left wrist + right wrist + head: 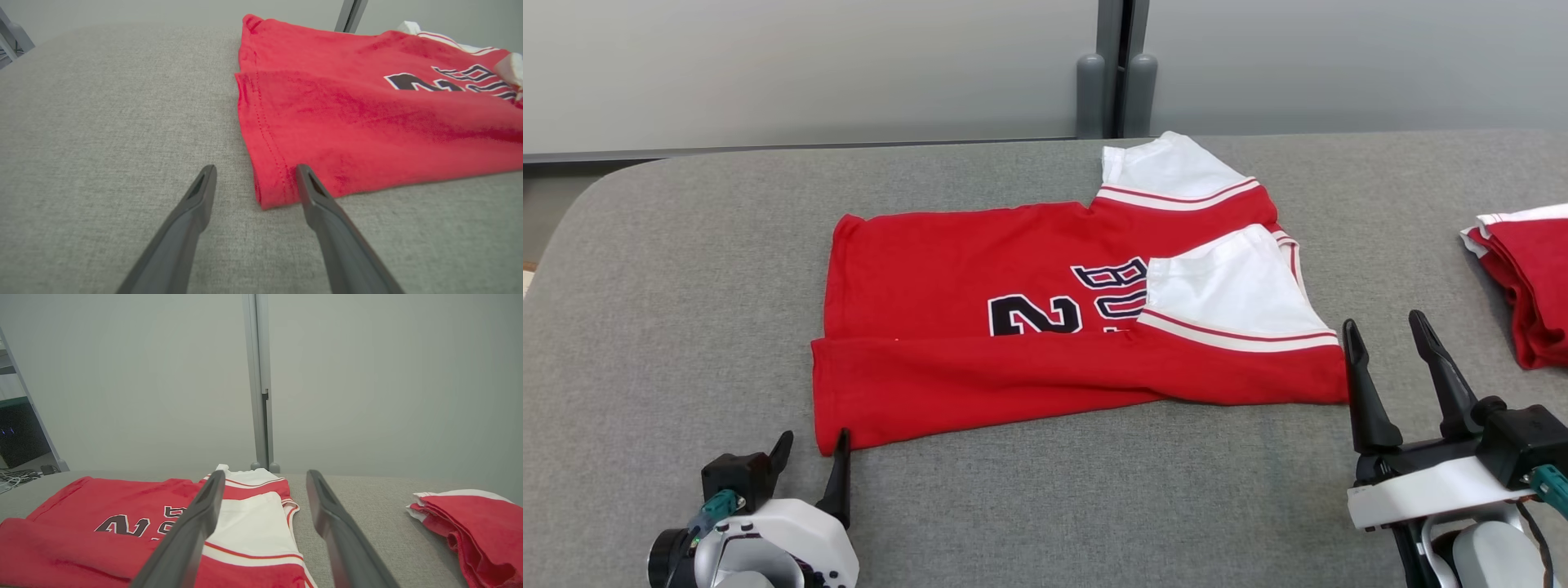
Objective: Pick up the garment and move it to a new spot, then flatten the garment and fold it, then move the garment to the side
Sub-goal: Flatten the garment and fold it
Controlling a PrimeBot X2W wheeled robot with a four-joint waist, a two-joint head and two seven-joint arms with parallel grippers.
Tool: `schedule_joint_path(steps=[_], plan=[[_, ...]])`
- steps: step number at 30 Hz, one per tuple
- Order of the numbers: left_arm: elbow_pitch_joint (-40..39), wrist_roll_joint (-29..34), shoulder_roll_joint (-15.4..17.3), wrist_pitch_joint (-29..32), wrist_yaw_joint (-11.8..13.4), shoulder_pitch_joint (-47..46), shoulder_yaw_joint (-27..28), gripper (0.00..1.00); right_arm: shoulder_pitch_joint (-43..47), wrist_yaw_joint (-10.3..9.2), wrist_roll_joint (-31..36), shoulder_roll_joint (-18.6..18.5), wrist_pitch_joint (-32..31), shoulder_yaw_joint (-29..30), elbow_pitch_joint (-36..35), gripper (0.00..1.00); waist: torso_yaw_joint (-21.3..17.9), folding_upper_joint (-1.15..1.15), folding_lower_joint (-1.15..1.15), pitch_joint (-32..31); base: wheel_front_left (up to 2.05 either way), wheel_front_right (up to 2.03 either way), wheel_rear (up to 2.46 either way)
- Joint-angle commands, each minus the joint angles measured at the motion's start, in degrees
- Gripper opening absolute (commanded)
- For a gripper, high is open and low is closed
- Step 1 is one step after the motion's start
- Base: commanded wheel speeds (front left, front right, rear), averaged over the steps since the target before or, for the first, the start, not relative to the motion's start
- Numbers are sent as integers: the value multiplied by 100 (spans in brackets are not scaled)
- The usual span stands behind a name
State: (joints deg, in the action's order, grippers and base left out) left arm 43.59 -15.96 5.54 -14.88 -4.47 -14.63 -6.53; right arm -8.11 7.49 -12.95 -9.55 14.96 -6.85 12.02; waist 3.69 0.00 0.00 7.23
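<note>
Fingers of the left gripper stand spread at the garment, at its near left corner, one tip at the stitched hem. The right gripper (also spread) sits just beside its right edge. The garment, soft red knit with white sleeves, lies part-folded mid-table on grey woven cloth. A folded red pile lies well apart, to the right.

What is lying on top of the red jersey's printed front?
The red jersey has its near flap folded up over the bottom of the number, and a white sleeve lies across the lettering. Print beneath both is covered.
</note>
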Motion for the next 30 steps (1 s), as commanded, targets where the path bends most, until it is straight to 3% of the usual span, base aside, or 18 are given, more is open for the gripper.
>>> schedule_joint_path(steps=[1, 15, 16, 17, 18, 23, 30], plan=[[176, 76, 70, -12, 60, -174, -29, 100, 15, 0, 16, 6, 31, -3, -25, 100, -46, 0, 0, 23, 0, 0, 0], [1349, 105, 121, 8, -114, -623, -296, 100, 20, 0, 69, 160, 31, 356, -49, 100, -158, 0, 0, 96, 0, 0, 0], [1407, 108, 109, 10, -148, -641, -340, 48, 20, 0, 82, 173, 31, 383, -14, 100, -156, 0, 0, 99, 0, 0, 0], [1462, 110, 94, 12, -171, -663, -391, 7, 17, 0, 113, 182, 31, 410, 43, 100, -153, 0, 0, 104, 0, 0, 0], [1499, 98, 82, 13, -207, -694, -427, 0, 9, 0, 137, 189, 32, 445, 110, 100, -145, 0, 0, 114, 0, 0, 0], [1350, 48, 126, -4, -232, -907, -435, 0, -136, 0, 111, 221, 32, 563, 478, 100, -56, 0, 0, 178, 0, 0, 0], [509, 138, 196, -26, -224, -841, -339, 0, -538, 0, -29, 147, -236, 512, 1606, 100, 157, 0, 0, 304, 0, 0, 0]])
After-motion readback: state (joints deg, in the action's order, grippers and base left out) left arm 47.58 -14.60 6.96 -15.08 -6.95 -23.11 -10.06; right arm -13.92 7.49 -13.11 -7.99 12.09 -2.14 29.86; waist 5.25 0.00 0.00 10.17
